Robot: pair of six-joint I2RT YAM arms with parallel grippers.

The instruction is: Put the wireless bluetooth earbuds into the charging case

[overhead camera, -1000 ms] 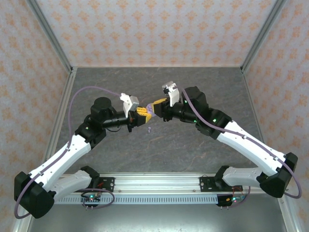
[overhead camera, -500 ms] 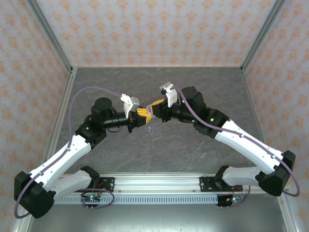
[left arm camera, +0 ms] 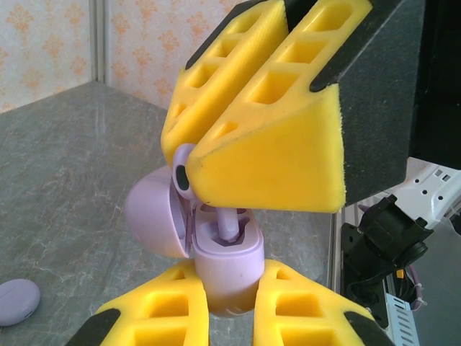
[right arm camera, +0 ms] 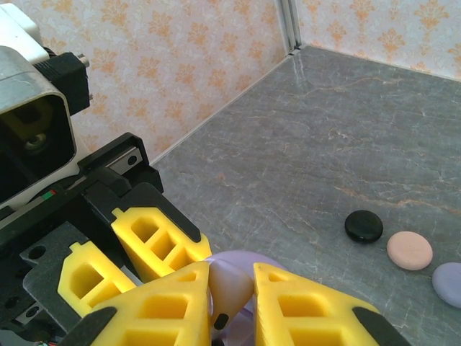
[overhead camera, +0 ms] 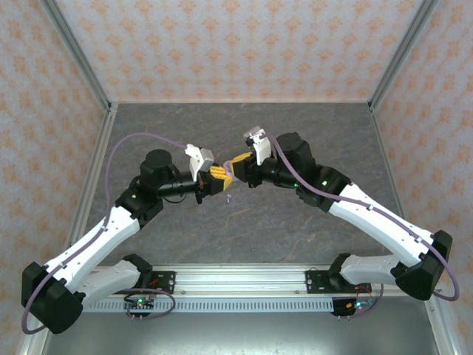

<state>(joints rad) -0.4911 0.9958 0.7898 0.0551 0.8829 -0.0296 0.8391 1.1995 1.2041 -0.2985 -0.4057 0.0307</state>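
My left gripper [left arm camera: 229,272] is shut on the base of a lilac charging case [left arm camera: 225,254], held upright above the table with its lid [left arm camera: 153,216] hinged open to the left. My right gripper [right arm camera: 230,272] is shut on a lilac earbud [right arm camera: 232,287]. The earbud's stem [left arm camera: 229,220] points down into a slot of the case, under the right gripper's yellow fingers [left arm camera: 274,144]. In the top view the two grippers, left [overhead camera: 211,176] and right [overhead camera: 234,165], meet tip to tip over mid-table. A loose lilac earbud [overhead camera: 230,197] lies just below them.
A black disc [right arm camera: 363,225], a pink disc [right arm camera: 409,250] and a lilac disc [right arm camera: 450,283] lie in a row on the grey table. Patterned walls enclose the table on three sides.
The right arm has shifted a little left toward the left gripper, bringing the earbud closer over the case. The left arm has barely moved.
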